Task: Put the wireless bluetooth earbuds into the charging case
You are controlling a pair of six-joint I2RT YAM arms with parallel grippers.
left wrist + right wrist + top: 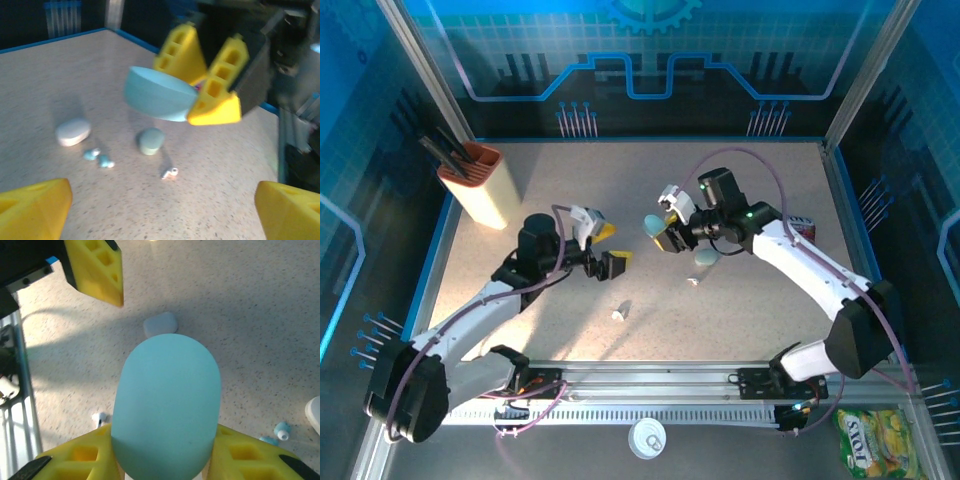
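Right gripper [663, 232]: clamped on pale-blue pebble-shaped plastic charging case [157, 95], held above speckled table [770, 180] | left gripper [610, 247]: spread wide, empty | tiny white earbud [170, 173] lies on the table at 5 o'clock of small grey-green case [151, 140], pale-blue earbuds [105, 161] at 8 o'clock | progress: none inserted; every pickup and seating left to do.

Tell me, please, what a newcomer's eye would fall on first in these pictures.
First, the pale blue charging case, held above the table between the yellow fingers of the right gripper. Facing it, the left gripper hovers with fingers wide open. Below, tiny earbuds lie loose on the table.
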